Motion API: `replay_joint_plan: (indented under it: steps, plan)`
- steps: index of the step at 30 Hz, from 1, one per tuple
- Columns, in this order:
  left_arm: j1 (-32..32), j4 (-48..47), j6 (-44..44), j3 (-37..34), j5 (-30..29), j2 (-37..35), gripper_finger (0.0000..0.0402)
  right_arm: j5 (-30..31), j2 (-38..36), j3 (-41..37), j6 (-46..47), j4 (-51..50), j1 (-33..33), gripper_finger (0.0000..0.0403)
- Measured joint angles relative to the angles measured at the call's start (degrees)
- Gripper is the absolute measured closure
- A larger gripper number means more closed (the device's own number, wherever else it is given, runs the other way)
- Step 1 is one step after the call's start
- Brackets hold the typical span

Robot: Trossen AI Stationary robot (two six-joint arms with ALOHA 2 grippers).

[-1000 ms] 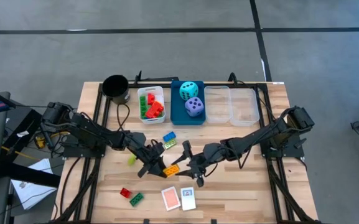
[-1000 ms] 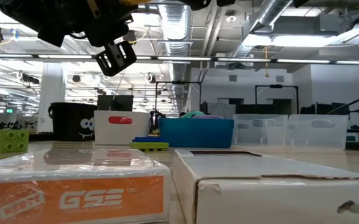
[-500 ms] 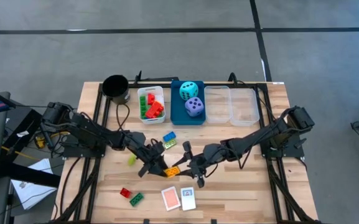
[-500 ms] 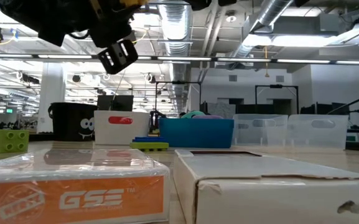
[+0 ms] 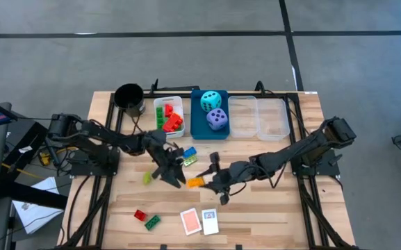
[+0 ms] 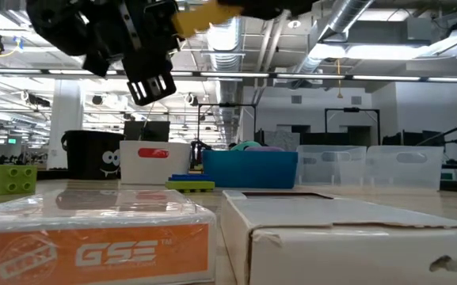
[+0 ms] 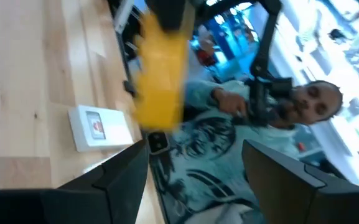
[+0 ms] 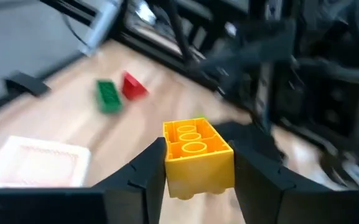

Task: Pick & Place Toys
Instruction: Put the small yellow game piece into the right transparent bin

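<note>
Nearest us, at the table's (image 5: 283,208) front edge, lie the two small cards (image 5: 190,221), side by side, with a red brick (image 5: 140,214) and a green brick (image 5: 152,222) to their left, none of them sorted yet. A little farther in, a lime brick (image 5: 146,178) rests alone on the wood.

At mid-table the two arms meet. The right gripper (image 8: 196,175) is clamped on the yellow brick (image 8: 195,155), which it holds clear of the wood, a finger pressed to each side. The left gripper (image 7: 195,177) faces that same brick just beside it. Its fingers stand apart with nothing between them.

We judge the step in hand to be a hand-off of this brick, with the right arm as carrier. Just beyond the grippers, a blue brick (image 5: 189,152) and another lime piece (image 5: 190,161) wait on the table.

At the far edge stands the row of containers. The black cup (image 5: 129,98) is on the left. Next is the white bin (image 5: 178,104), which holds red and green bricks. The blue bin (image 5: 199,128) holds the cyan die (image 5: 210,100) and the purple die (image 5: 216,119). Last come two clear bins (image 5: 257,118).

Next, as we see it, the left arm needs to draw clear. The right arm then needs to lift the brick over the loose pieces, reach the white bin and let go only once above its rim.
</note>
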Motion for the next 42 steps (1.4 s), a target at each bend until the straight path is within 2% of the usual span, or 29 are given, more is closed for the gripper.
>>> replay_joint_plan:
  steps: [4,9,15,19,21,24,33,38,42]
  plan:
    - [4.4,-0.4,-0.1,0.0,6.8,0.0,0.0155,10.6,-5.6,0.0,4.7,-10.6,1.3,0.0244]
    - [9.2,-0.4,4.7,0.0,7.2,0.0,0.0166,23.6,-14.1,0.0,15.1,-29.3,4.6,0.0263]
    - [12.4,-0.3,16.0,0.0,1.1,0.0,0.0177,41.2,-24.3,0.0,38.8,-56.8,6.2,0.0242]
    - [12.9,1.1,21.8,0.0,-6.3,0.0,0.0180,48.8,-30.0,0.0,59.4,-75.3,4.9,0.0241]
    - [12.9,2.1,23.1,0.0,-9.4,0.0,0.0179,50.5,-32.2,-0.1,68.6,-83.0,3.4,0.0250]
    - [12.9,3.4,26.3,0.0,-11.5,0.0,0.0177,50.6,-35.0,-1.9,77.6,-88.4,0.8,0.0260]
    - [12.0,3.5,27.4,0.0,-12.3,0.0,0.0178,50.1,-37.0,-11.4,88.8,-86.0,-6.9,0.0233]
    - [9.1,5.1,28.3,-0.1,-13.1,0.0,0.0174,49.9,-35.9,-17.3,93.8,-84.8,-10.6,0.0252]
    - [6.2,6.5,34.3,-0.1,-17.9,0.0,0.0177,49.9,-36.0,-21.0,97.4,-84.7,-12.4,0.0257]
